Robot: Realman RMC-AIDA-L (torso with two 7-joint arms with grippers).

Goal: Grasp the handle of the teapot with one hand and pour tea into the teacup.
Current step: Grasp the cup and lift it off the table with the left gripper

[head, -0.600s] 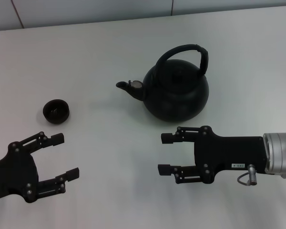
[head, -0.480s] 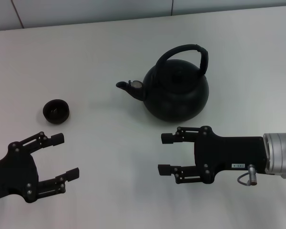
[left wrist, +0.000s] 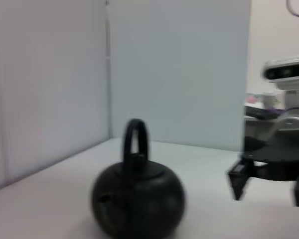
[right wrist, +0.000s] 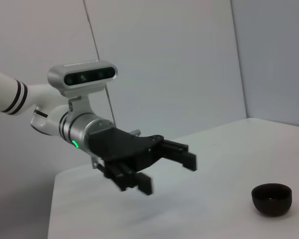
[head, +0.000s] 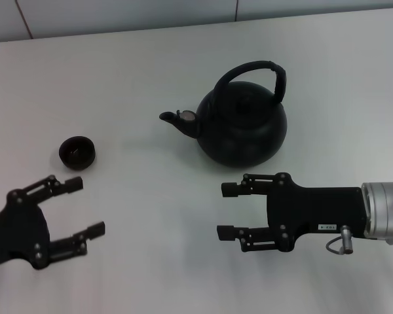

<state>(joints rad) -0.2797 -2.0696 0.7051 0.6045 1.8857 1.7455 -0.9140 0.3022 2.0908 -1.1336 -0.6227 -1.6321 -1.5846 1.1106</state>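
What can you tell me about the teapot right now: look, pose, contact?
The teapot is a round, squat pot, matte black, looking like cast iron. It stands upright on the white table, its short curved spout pointing toward the robot's left, the teacup's side. A small lid knob sits on top, under the handle, a tall arched loop standing upright with a thicker wrapped section on the side away from the spout. Nothing touches it; the open right gripper hovers nearer the robot.

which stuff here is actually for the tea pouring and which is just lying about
For the job:
- teapot, spout toward the teacup
- handle, arched over its top
- teacup, on the table
- left gripper, open, near the teacup
- right gripper, open, in front of the teapot

Just lying about:
- nothing else visible on the white table
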